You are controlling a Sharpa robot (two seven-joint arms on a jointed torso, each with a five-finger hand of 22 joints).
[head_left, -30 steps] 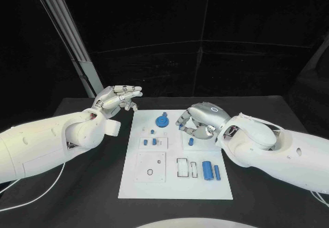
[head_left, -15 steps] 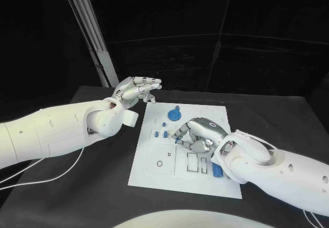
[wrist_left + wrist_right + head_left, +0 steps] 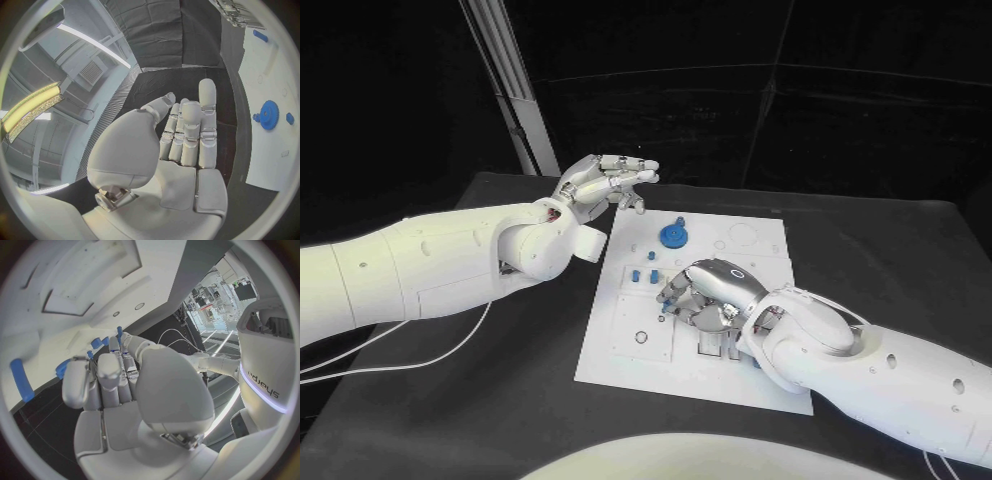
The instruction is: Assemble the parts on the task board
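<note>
The white task board [image 3: 625, 345] lies in the middle of the black table. A blue gear [image 3: 675, 235] stands at its far end, with small blue pegs [image 3: 636, 273] a little nearer. My right hand [image 3: 711, 293] is low over the board's middle with its fingers curled down toward the surface. The right wrist view shows blue parts [image 3: 62, 368] and a long blue piece [image 3: 20, 380] lying beside its fingertips [image 3: 74, 374], but I cannot tell if any is held. My left hand [image 3: 607, 183] is raised beyond the board's far left corner, holding nothing. The left wrist view shows the gear [image 3: 269, 115] past that hand [image 3: 181, 135].
A grey metal post [image 3: 516, 85] rises behind the table's far left corner. Rectangular recesses [image 3: 642, 335] are cut into the board near the right hand. A white cable [image 3: 387, 360] trails across the table under my left arm.
The head view has shifted. Relative to the board, my right hand has come from beside the gear to the board's middle. My left hand stays raised beyond the far left corner.
</note>
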